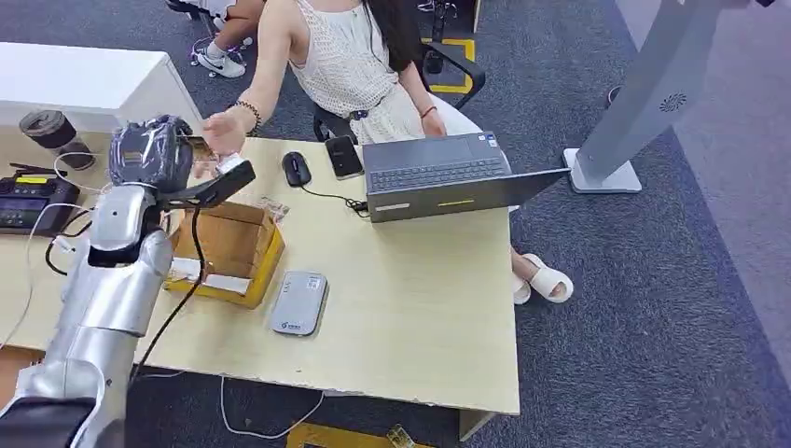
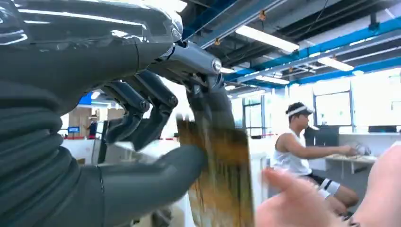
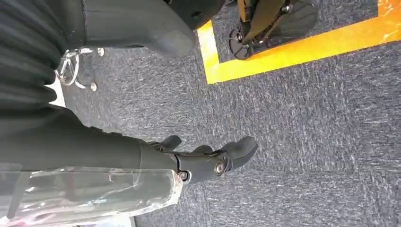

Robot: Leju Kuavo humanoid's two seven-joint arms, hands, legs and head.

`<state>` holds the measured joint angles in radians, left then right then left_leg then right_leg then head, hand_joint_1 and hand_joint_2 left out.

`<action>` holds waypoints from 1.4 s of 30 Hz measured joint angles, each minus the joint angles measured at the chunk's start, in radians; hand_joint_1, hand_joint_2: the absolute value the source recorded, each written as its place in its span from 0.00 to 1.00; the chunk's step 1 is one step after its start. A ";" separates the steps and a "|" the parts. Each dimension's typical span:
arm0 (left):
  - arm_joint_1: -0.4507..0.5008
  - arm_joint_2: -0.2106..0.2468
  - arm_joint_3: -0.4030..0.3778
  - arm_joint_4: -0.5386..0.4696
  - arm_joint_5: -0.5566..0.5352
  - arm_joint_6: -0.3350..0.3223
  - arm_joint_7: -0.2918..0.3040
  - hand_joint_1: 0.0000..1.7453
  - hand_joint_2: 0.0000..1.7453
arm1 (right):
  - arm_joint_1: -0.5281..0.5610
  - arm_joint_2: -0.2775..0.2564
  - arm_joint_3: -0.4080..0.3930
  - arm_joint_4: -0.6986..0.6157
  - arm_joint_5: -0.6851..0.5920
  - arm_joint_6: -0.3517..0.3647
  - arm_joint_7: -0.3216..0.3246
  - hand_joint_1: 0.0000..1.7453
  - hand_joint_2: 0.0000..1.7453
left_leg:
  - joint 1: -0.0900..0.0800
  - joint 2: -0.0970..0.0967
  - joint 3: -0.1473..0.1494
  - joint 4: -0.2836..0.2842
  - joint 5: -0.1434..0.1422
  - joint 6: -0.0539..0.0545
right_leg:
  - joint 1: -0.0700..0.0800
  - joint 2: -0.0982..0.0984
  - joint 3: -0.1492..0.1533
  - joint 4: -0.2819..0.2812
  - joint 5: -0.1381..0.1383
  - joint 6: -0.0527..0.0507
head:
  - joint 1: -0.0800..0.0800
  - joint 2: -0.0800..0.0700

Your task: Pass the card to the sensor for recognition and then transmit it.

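Brown and blurred, the card [image 2: 220, 175] sits pinched between my left hand's [image 2: 156, 142] thumb and fingers, held upright so its free edge sticks out for someone to take. That's the hand-off pose, I reckon: card raised over the far corner of the desk [image 1: 420, 317], above the cardboard box [image 1: 228, 247], offered toward the seated person. And here's their hand [image 1: 224, 131], reaching in, fingertips right at the card's edge; whether they're touching yet, I can't tell through the blur. The grey sensor [image 1: 298, 303] lies flat on the desk nearer me, beside the box and well below the card, so my guess is the scan step is done and this is the passing step. Next I'd need to loosen my pinch only once their grip is firm, or the card drops. My right hand [image 3: 208, 161] hangs low over the carpet, fingers apart, holding nothing.
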<state>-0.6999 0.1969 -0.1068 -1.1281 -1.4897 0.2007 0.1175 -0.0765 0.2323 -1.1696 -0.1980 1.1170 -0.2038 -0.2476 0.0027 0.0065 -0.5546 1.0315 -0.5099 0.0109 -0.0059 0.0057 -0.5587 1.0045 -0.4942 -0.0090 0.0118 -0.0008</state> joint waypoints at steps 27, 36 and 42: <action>-0.055 0.003 -0.035 0.035 0.077 0.001 -0.002 0.00 1.00 | 0.000 0.000 0.007 0.000 -0.006 0.008 -0.003 0.00 1.00 | 0.000 0.001 0.000 0.000 0.000 0.000 | 0.000 0.001 0.000 0.000 0.000 0.000 | 0.000 0.000; 0.525 0.118 0.028 -0.474 0.224 0.128 -0.113 0.00 1.00 | 0.007 0.000 -0.015 0.001 -0.071 -0.009 -0.024 0.00 1.00 | 0.000 0.016 0.006 -0.003 -0.008 -0.001 | 0.000 0.015 0.000 0.000 -0.005 -0.003 | -0.003 0.000; 0.704 0.139 0.096 -0.659 0.222 0.112 -0.146 0.00 1.00 | 0.008 0.000 -0.028 0.001 -0.071 -0.011 -0.029 0.00 1.00 | 0.000 0.003 0.005 -0.003 -0.008 -0.001 | 0.000 0.003 0.004 0.000 -0.007 -0.002 | -0.002 0.000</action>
<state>0.0039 0.3357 -0.0107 -1.7871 -1.2676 0.3125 -0.0282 -0.0683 0.2327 -1.1978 -0.1968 1.0460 -0.2148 -0.2762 0.0031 0.0097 -0.5498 1.0287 -0.5179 0.0099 -0.0058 0.0084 -0.5549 1.0045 -0.5017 -0.0111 0.0095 -0.0008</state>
